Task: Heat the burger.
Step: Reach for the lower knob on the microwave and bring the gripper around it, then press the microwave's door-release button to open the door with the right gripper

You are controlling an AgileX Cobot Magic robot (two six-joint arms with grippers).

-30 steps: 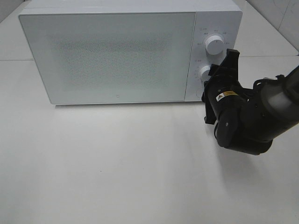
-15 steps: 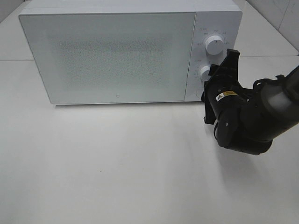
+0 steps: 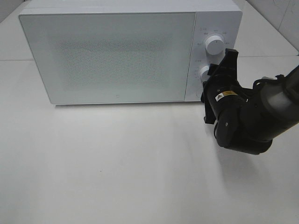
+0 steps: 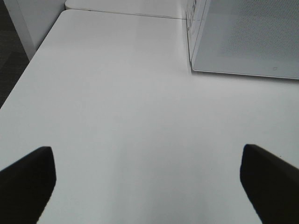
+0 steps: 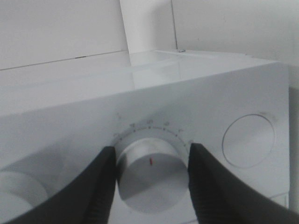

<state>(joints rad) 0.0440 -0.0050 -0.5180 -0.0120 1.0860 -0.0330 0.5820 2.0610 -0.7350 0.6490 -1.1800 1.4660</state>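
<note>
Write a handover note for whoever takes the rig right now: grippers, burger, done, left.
Left gripper: open, holding nothing, over the table.
Right gripper: fingers closed around the lower knob of the microwave.
Burger: not visible in any view. The door is shut and frosted, so I cannot tell whether it is inside.
Done: door shut, knob gripped.
Left: probably turn the knob to start heating; check the burger is inside first.

High camera overlooks the microwave [image 3: 112, 56]; right wrist camera faces its knob [image 5: 148, 170] closely
</note>
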